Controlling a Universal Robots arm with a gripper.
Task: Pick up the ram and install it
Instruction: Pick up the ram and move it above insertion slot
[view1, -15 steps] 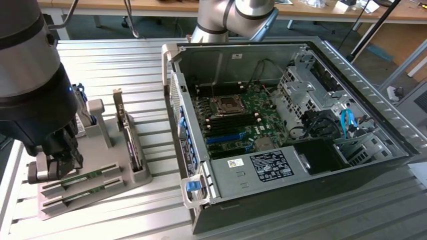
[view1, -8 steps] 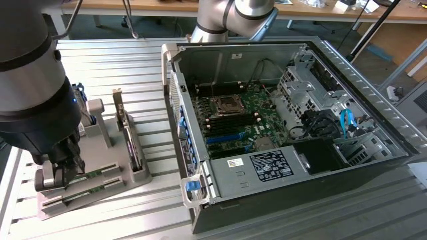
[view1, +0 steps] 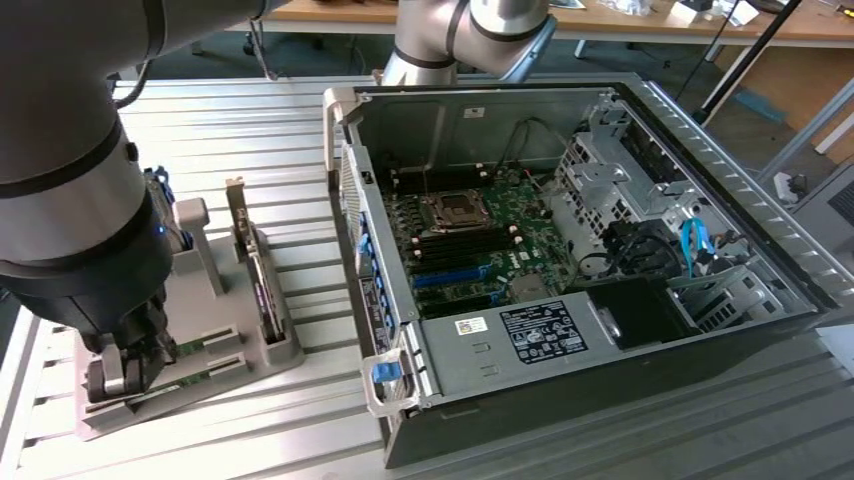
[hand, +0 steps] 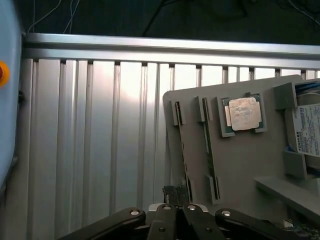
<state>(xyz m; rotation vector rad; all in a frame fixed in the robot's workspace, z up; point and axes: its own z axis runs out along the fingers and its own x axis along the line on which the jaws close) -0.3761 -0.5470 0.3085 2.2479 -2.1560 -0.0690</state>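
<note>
Hanging low over one end of the grey holder tray (view1: 220, 395), the gripper (view1: 130, 380) has its two fingers pressed together with no gap between them. In the wrist view the gripper (hand: 174, 197) sits right at the end of the ram (hand: 184, 150), a thin green stick standing on edge in its slot in the tray (hand: 245, 165). Whether the closed fingers are actually pinching that end of the stick cannot be told. A second stick (hand: 210, 150) stands in the slot just beside the ram and parallel to it. Beyond the sticks, a square silver processor chip (hand: 243, 114) lies flat in its own recess. In the exterior view a dark expansion card (view1: 254, 270) stands upright in the same tray. The tray rests on a ribbed metal table (hand: 100, 150). Well apart from it, towards the exterior view's right, an open computer case (view1: 641, 95) lies on its side, with its motherboard (view1: 467, 240) facing up.
</note>
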